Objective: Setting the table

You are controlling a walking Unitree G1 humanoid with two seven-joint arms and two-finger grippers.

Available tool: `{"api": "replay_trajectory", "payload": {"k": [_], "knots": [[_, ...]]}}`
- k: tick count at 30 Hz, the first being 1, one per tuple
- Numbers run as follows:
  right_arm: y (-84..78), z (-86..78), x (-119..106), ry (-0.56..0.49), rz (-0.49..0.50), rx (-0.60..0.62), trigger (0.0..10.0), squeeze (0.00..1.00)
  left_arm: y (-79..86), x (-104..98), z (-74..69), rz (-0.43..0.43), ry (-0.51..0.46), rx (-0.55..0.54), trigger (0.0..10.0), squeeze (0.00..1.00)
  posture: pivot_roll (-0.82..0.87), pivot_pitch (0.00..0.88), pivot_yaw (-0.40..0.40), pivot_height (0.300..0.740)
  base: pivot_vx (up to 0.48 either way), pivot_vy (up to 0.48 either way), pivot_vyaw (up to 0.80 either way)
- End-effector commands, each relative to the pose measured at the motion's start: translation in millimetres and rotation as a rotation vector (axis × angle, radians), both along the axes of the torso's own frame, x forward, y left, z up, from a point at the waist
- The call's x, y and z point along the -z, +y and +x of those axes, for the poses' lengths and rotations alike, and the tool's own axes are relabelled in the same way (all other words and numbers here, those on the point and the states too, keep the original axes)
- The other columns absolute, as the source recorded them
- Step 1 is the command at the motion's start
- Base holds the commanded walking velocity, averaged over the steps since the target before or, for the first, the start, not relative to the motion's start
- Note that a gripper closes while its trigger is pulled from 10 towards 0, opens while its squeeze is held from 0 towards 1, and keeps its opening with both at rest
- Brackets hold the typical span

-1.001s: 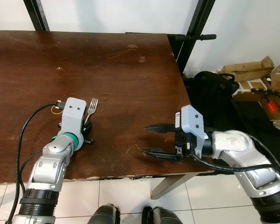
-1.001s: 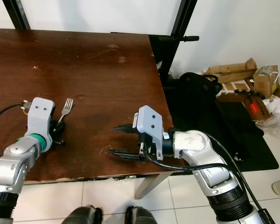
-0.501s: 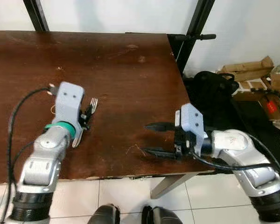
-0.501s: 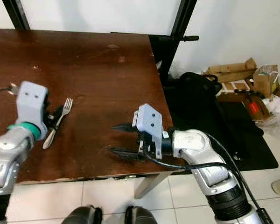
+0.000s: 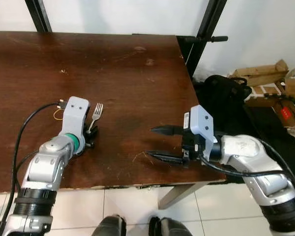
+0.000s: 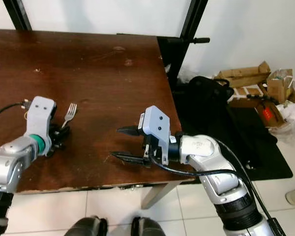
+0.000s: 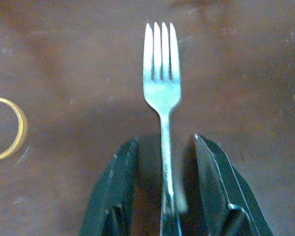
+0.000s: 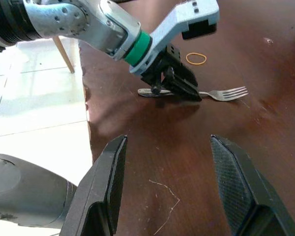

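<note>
Here the fork (image 7: pixel 162 93) lies flat on the dark wooden table (image 5: pixel 128 73), its handle between the left gripper's (image 7: pixel 163 147) 2 parted fingers, which straddle it without clamping. The right gripper (image 5: pixel 161 142) hovers spread wide near the table's front edge; a yellow rubber band (image 7: pixel 5 129) lies beside the fork.
</note>
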State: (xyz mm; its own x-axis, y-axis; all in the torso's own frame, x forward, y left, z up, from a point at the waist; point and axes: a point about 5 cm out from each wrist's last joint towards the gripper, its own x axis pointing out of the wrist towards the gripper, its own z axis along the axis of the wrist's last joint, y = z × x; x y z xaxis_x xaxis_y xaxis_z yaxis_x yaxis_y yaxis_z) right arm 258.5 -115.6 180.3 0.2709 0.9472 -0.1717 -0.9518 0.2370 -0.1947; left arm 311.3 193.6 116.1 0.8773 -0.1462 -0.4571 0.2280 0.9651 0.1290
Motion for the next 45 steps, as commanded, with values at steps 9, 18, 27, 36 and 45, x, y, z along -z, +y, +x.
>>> {"api": "replay_trajectory", "payload": {"k": [9, 18, 27, 36, 45], "knots": [[0.1, -1.5, -2, 0.005, 0.010, 0.004, 10.0, 0.00, 7.3, 21, 2.1, 0.061, 0.109, -0.015, 0.0, 0.00, 0.03, 0.046, 0.017, 0.740, 0.000, 0.000, 0.00], [-0.5, -0.8, -2, 0.002, 0.005, 0.002, 10.0, 0.00, 5.1, 29, 2.0, 0.017, 0.155, -0.106, 0.0, 0.00, 0.03, 0.038, 0.016, 0.740, 0.000, 0.000, 0.00], [0.0, -0.2, -3, -0.001, -0.001, -0.004, 10.0, 0.00, 3.1, 32, 3.2, -0.012, 0.151, -0.150, 10.0, 0.00, 0.03, 0.034, 0.012, 0.740, 0.000, 0.000, 0.00], [0.4, 0.4, -3, -0.002, -0.002, -0.005, 10.0, 0.00, 0.0, 32, 2.7, -0.011, 0.158, -0.151, 10.0, 0.00, 0.04, 0.032, 0.013, 0.740, 0.000, 0.000, 0.00], [0.4, 0.5, -3, -0.002, -0.002, -0.004, 10.0, 0.00, -0.7, 30, 3.9, 0.010, 0.136, -0.136, 10.0, 1.00, 0.03, 0.034, 0.014, 0.740, 0.000, 0.000, 0.00]]}}
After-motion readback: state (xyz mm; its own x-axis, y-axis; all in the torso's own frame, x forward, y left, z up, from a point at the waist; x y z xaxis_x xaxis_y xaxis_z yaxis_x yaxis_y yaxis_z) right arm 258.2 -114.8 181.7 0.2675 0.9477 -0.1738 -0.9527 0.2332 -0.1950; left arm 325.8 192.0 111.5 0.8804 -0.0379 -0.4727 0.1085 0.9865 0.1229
